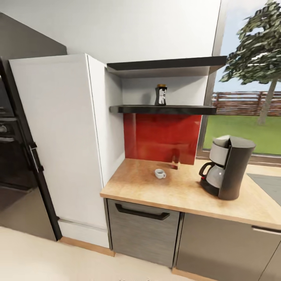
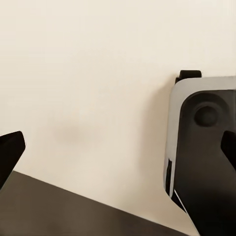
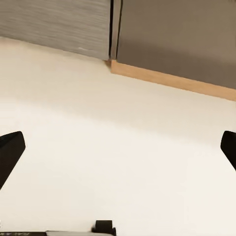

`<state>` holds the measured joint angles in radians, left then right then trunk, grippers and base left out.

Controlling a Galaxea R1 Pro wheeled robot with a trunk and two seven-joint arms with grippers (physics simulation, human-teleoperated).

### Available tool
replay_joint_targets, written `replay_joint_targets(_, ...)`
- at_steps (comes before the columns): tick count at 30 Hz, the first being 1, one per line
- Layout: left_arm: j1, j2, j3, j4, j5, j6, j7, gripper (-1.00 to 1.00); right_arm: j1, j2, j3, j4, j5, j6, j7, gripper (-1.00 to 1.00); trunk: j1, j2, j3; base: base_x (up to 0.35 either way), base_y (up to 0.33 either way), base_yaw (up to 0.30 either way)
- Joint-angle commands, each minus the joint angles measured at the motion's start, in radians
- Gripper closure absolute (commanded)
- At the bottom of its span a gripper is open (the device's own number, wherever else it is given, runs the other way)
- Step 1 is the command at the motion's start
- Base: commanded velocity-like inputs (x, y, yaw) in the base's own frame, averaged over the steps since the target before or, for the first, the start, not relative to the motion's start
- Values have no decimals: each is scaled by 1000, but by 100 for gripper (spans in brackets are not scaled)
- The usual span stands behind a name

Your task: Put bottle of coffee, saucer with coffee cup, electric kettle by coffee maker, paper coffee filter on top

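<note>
Left hand (image 2: pixel 118 147) spread wide, nothing between the fingertips (image 2: pixel 11 147), pale floor (image 2: pixel 98 73) under it. Right hand (image 3: pixel 118 150) also wide and empty over floor, grey cabinet fronts (image 3: pixel 167 39) beyond. In the head view: counter (image 1: pixel 175 191), coffee maker (image 1: pixel 228 166) standing at 3 o'clock, coffee cup (image 1: pixel 160 173) near centre, well apart from it. At 12 o'clock, above the red backsplash (image 1: pixel 162 136), the bottle of coffee (image 1: pixel 161 95) stands upright on the kitchen shelf (image 1: pixel 164 109). White tall cabinet (image 1: pixel 58 140) at 9 o'clock.
</note>
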<state>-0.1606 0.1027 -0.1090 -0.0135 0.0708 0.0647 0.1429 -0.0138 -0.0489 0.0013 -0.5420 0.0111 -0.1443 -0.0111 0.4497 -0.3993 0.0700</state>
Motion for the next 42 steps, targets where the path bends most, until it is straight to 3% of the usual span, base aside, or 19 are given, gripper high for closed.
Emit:
replay_joint_targets(1, 0, 0, -9, -2, 7, 5, 2, -100, 0, 0, 0, 1, 1, -3, -1, -100, 0, -1, -2, 1, 17, 211)
replay_joint_targets(16, -2, 8, -9, -2, 6, 4, 3, -100, 0, -1, 0, 1, 0, -3, 2, -100, 0, -1, -13, 45, 252, 129)
replay_joint_targets(25, -2, 11, -10, -2, 4, 2, 3, -100, 0, 0, -1, -2, -2, -3, -3, -100, 0, -1, -13, 0, 33, 1)
replay_joint_targets(35, -2, 14, -10, -1, 3, -65, 4, -100, 0, 4, 13, -7, -1, -5, 0, -100, 0, -1, -13, -74, 71, 0)
replay_joint_targets(39, -2, 10, -16, -2, -3, -68, 2, -100, 0, 56, 78, -79, -1, -46, -3, -100, 0, -1, -13, -9, 9, 0)
replay_joint_targets(42, -2, 8, -20, -1, -5, -69, 2, -100, 0, 107, 96, -163, -1, -81, -4, -100, 0, -1, -13, -2, 2, 0)
